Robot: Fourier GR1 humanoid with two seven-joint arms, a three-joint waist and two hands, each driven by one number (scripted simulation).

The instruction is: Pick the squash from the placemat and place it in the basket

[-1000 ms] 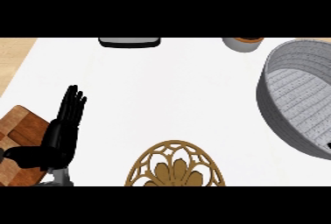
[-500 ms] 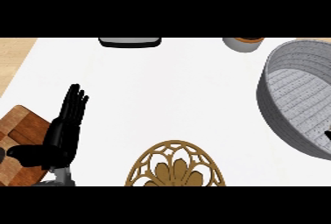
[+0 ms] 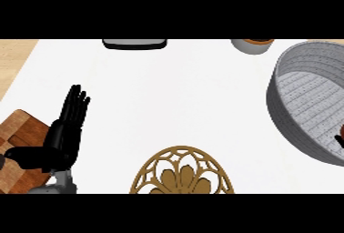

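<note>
Squash barely visible, not on gold filigree placemat (image 3: 181, 173) but at grey ribbed basket's lower right, mostly hidden at right edge. Dark sliver at basket's lower right, likely right robot hand (image 3: 339, 140), grip impossible to tell. Left robot hand (image 3: 64, 132) resting released beside wooden board (image 3: 20, 150) on white desk (image 3: 174, 91). Sliver slightly further in than earlier; left unchanged

A kitchen: a white table (image 3: 168, 91) carries a brown wooden cutting board (image 3: 19, 150), a grey woven basket (image 3: 306, 104) and a golden openwork placemat (image 3: 181, 175).
</note>
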